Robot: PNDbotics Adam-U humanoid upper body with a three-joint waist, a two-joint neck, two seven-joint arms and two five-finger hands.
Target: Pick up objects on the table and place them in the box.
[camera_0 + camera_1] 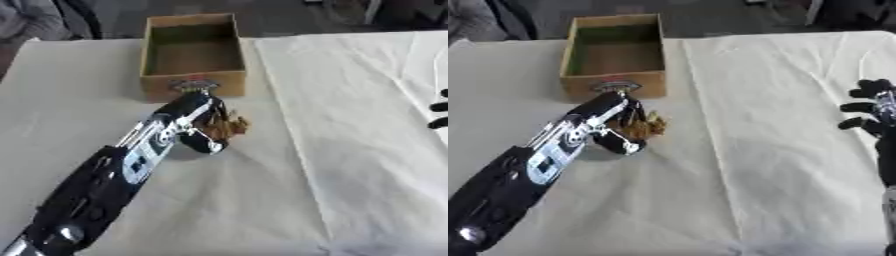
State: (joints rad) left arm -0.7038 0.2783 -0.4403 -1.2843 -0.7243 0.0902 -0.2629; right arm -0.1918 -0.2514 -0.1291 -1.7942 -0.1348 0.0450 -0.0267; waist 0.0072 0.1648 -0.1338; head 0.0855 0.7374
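Observation:
A wooden box (192,82) stands open-topped at the far middle of the table, and its inside looks bare. My left hand (203,120) reaches in from the lower left, just in front of the box. Its fingers are curled round a small golden-brown object (229,125), which shows at the hand's right side. The object sits low, at or just above the cloth; I cannot tell which. My right hand (875,107) stands at the right edge, fingers spread and straight, holding nothing.
A white cloth (350,130) covers the table, with a fold line running from the box toward the near edge. A person's sleeve (31,20) shows at the far left corner, away from the objects.

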